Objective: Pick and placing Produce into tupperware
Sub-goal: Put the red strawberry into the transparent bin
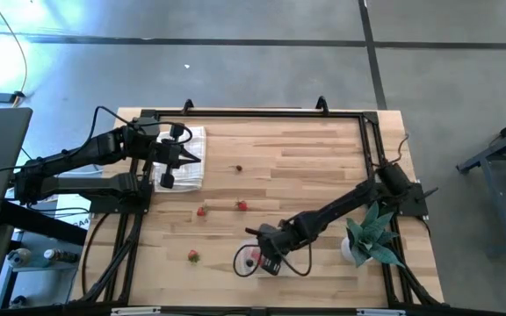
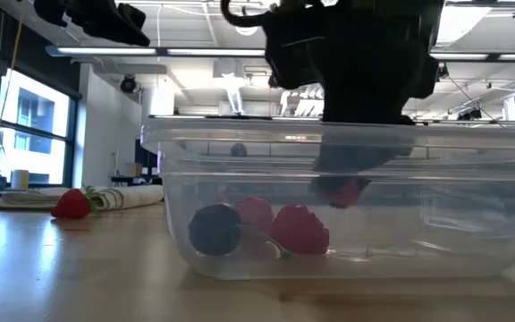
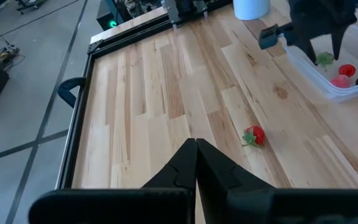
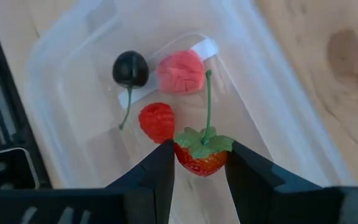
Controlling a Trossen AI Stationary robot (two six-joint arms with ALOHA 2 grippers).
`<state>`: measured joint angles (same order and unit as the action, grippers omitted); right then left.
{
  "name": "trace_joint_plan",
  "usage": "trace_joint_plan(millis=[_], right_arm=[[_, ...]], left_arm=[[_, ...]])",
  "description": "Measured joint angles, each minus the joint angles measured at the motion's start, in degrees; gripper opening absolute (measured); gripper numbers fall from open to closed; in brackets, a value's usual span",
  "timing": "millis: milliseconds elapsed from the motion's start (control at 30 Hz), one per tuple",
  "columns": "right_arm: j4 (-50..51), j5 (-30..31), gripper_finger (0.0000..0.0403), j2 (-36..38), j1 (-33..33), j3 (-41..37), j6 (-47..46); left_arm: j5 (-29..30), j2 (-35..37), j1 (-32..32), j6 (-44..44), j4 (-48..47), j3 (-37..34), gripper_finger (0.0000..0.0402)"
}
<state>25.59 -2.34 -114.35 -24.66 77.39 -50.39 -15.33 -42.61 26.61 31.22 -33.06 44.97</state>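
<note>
right gripper (image 4: 199, 168) poised directly over the tupperware (image 1: 246, 261) near the front edge of the worktop (image 1: 306, 167), fingers (image 4: 151, 171) clamped on a red strawberry with green top and thin stem (image 4: 201, 155), held above the container's floor. already inside the tupperware: a dark cherry (image 4: 130, 68), a pale pink berry (image 4: 181, 71) and a small red berry (image 4: 156, 121), lying close together; in the low view, seen through the clear wall (image 2: 436, 206) as a dark ball (image 2: 215, 229) beside red pieces (image 2: 299, 229). loose produce on the bare wood: one red piece (image 1: 192, 255) near the front edge, left of the container, two more (image 1: 202, 211) (image 1: 242, 205) towards the middle, and one dark piece (image 1: 239, 169) farther back. left gripper (image 3: 196, 146) raised at the left edge of the worktop, over a white checked cloth (image 1: 191, 158), fingers pressed together with nothing between them. teal spiky potted plant (image 1: 372, 233) at the front right corner, beside the right arm.
</note>
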Motion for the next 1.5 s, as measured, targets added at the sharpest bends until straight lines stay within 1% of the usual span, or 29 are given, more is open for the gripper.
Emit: trace_joint_plan(millis=[233, 367, 500, 633, 1067, 1400, 1500], right_arm=[[6.6, 0.8, 0.0119, -3.9, -0.1, 6.0, 4.5], [8.5, 1.2, 0.0119, -5.5, -0.1, 7.8, 5.9], [9.0, 1.3, 0.0119, -6.7, -0.1, 7.9, 6.6], [8.6, 2.7, 0.0119, -7.0, -0.2, 7.9, 6.9], [6.8, 2.7, 0.0119, -7.1, -0.2, 7.8, 7.4], [6.0, 0.6, 0.0120, -7.1, -0.1, 7.8, 6.9], [5.9, -0.3, 0.0131, -7.2, -0.1, 7.8, 5.9]], left_arm=[[0.0, 0.0, 0.0, 0.0, 0.0, 0.0, 0.0001], [0.0, 0.0, 0.0, 0.0, 0.0, 0.0, 0.0001], [0.0, 0.0, 0.0, 0.0, 0.0, 0.0, 0.0001], [0.0, 0.0, 0.0, 0.0, 0.0, 0.0, 0.0001], [0.0, 0.0, 0.0, 0.0, 0.0, 0.0, 0.0001], [0.0, 0.0, 0.0, 0.0, 0.0, 0.0, 0.0001], [0.0, 0.0, 0.0, 0.0, 0.0, 0.0, 0.0001]])
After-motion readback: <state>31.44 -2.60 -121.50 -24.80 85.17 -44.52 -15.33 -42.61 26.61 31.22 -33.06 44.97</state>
